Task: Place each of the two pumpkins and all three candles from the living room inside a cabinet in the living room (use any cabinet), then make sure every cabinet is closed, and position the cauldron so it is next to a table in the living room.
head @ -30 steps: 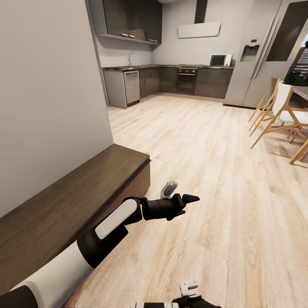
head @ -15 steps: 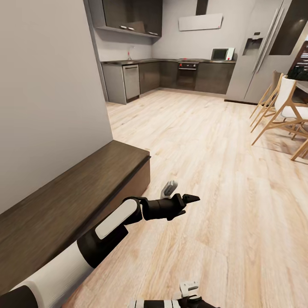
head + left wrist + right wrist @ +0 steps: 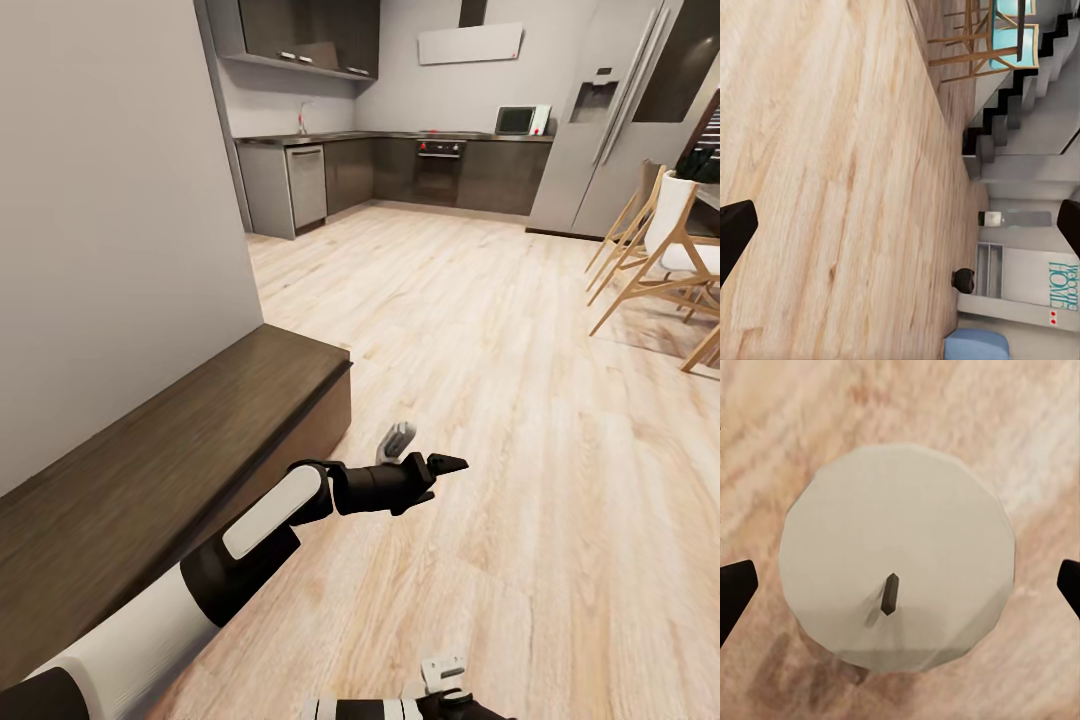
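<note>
**Candle under the right pincer, cabinet alongside**

Right pincer spread wide, black tips at either side of a cream candle: faceted round top, dark wick, standing on pale wood-plank floor, nothing gripped. Left pincer wide open too, empty, just off the cabinet, a low dark wood-grain block. Far wall sign reads "HOME".

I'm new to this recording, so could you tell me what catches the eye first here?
In the right wrist view, a pale candle with a dark wick sits between the right gripper's spread fingertips. In the head view, the left gripper hangs open over the plank floor, beside the low dark cabinet, with a grey kitchen beyond.
</note>
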Tool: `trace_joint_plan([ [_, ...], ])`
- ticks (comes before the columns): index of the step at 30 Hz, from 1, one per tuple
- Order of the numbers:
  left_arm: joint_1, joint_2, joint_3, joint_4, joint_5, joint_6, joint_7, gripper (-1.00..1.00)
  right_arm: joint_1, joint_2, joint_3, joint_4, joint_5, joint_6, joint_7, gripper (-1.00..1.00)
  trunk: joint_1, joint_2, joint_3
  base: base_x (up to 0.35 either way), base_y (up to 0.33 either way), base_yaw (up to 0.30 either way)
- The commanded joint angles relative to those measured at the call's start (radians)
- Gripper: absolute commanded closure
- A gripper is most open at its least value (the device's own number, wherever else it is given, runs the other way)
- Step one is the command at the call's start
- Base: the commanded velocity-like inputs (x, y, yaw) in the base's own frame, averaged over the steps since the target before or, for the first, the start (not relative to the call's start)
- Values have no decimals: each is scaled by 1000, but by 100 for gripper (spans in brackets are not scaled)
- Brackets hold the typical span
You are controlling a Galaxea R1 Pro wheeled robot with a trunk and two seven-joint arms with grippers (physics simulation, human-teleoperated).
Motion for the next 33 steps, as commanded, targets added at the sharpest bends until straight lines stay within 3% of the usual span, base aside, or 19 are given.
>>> trace_joint_plan([
  [1,0,0,0,0,0,0,0,-100,0,0,0,0,0,-2,0,-100,0,0,0,0,0,0],
  [12,0,-3,0,0,-1,0,0,-100,-1,-2,1,-18,3,-7,-3,-100,0,0,0,0,0,0],
  [16,6,9,3,16,-1,-2,-1,-100,-24,-24,-21,-41,-1,-11,-7,-100,0,0,0,0,0,0],
  [19,10,10,3,18,-1,-2,-1,-100,-39,-24,-22,-41,-4,-16,-6,-100,0,0,0,0,0,0],
  [23,21,33,4,41,-1,-2,-5,-100,-61,-46,-35,-47,-6,-20,-4,-100,0,0,0,0,0,0],
  [33,23,40,5,52,-2,-2,-6,-100,-89,-51,-51,-52,-6,-13,-2,-100,0,0,0,0,0,0],
])
